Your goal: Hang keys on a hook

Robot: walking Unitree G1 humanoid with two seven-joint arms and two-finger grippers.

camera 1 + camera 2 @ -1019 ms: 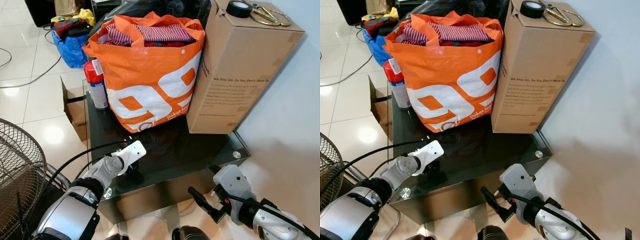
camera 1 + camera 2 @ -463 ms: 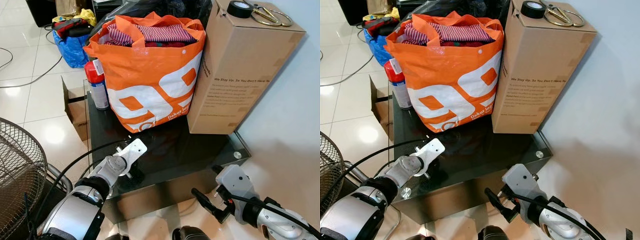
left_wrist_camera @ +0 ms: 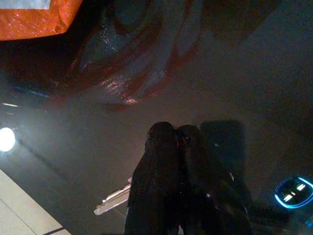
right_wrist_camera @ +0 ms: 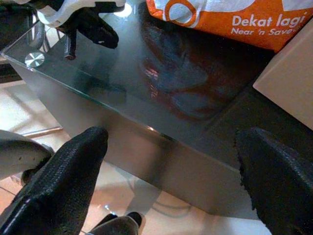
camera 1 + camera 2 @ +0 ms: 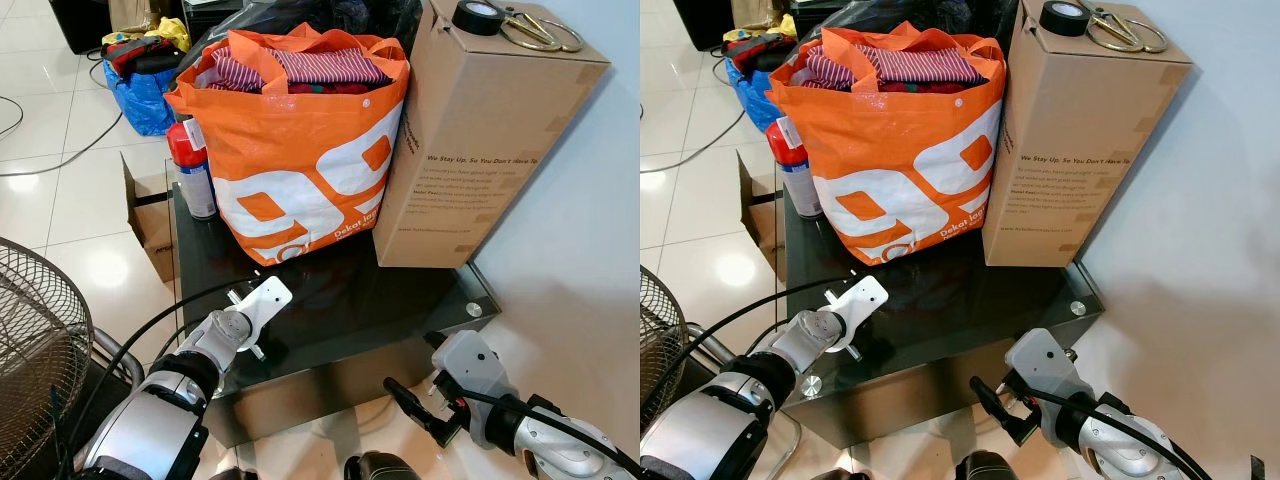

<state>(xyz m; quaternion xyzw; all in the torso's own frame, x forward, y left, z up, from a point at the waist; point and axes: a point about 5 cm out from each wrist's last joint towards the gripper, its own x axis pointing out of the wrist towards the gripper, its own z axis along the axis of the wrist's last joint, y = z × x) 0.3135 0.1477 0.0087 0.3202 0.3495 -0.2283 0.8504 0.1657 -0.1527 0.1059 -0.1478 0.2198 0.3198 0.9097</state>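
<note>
Pickup step: left end effector (image 3: 177,147) pinched shut on key (image 3: 113,201) at worktop (image 5: 400,300) near corner. Right end effector (image 4: 171,181) wide open, empty (beyond worktop edge). Next: lift, find hook.

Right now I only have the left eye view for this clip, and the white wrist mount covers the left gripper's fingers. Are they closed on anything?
Observer: Yes. In the left wrist view the left gripper is shut, fingertips touching, and a silver key sticks out sideways from between the fingers, just above the dark glass table.
Operator: And the right gripper, open or shut? I only see it from above.
Observer: Open. In the right wrist view the right gripper has its fingers spread wide apart, holding nothing, and faces the table's front edge.
</note>
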